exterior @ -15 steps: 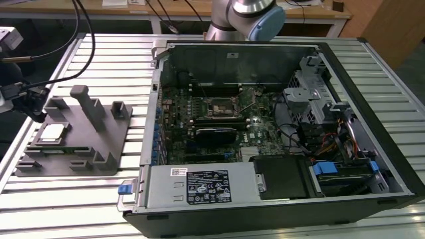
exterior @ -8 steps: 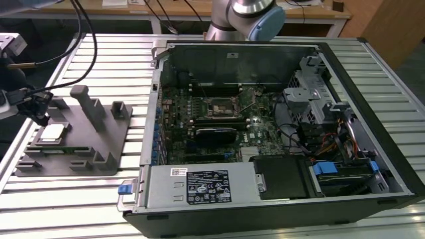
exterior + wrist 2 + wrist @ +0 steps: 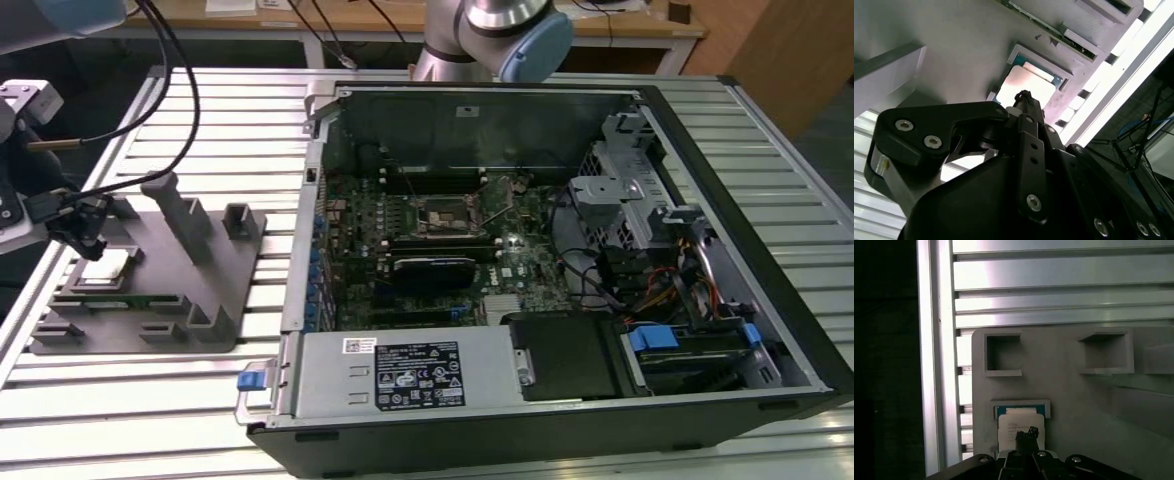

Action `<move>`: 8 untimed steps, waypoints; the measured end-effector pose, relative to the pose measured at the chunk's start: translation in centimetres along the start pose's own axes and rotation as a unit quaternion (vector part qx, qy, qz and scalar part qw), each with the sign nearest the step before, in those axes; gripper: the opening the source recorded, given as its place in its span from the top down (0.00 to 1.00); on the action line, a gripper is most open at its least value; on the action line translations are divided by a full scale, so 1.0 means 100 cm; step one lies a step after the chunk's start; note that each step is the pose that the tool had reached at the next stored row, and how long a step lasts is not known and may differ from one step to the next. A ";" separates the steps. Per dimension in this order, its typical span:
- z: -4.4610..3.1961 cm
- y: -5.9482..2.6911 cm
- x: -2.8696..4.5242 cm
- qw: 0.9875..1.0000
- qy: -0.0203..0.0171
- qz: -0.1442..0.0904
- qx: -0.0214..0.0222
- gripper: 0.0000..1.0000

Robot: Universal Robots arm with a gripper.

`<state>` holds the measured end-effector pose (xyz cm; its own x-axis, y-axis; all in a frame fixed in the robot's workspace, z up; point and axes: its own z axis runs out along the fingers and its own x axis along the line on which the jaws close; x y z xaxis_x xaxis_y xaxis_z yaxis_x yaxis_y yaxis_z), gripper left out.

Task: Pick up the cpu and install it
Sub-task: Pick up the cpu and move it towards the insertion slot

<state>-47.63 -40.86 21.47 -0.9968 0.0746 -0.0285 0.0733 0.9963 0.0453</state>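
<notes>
Exterior view's left is where the cpu (image 3: 111, 266) is seen: a flat square chip, pale silver on top, seated in a shallow recess of a matte grey moulded fixture (image 3: 214, 292) on the ribbed aluminium table (image 3: 160, 420). The angular black gripper (image 3: 88, 245) is poised just above it; it is clenched shut on nothing.

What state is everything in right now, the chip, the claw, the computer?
cpu: lying flat in its recess on the grey holder, not lifted.
gripper: right above the cpu; contact unclear.
computer case: lying on its side, open.
green strip module: seated in the holder.
</notes>
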 end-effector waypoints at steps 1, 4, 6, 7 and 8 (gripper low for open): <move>0.0014 -0.0001 0.0001 1.000 0.000 0.000 0.000 0.89; 0.0018 -0.0001 0.0001 1.000 0.000 0.000 0.000 0.89; 0.0020 -0.0001 0.0001 1.000 0.000 0.000 0.000 0.89; 0.0021 -0.0001 0.0001 1.000 0.000 0.000 0.000 0.89; 0.0021 -0.0001 0.0001 1.000 0.000 0.000 0.000 0.89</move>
<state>-47.63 -40.86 21.26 -0.9968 0.0745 -0.0285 0.0731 0.9963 0.0453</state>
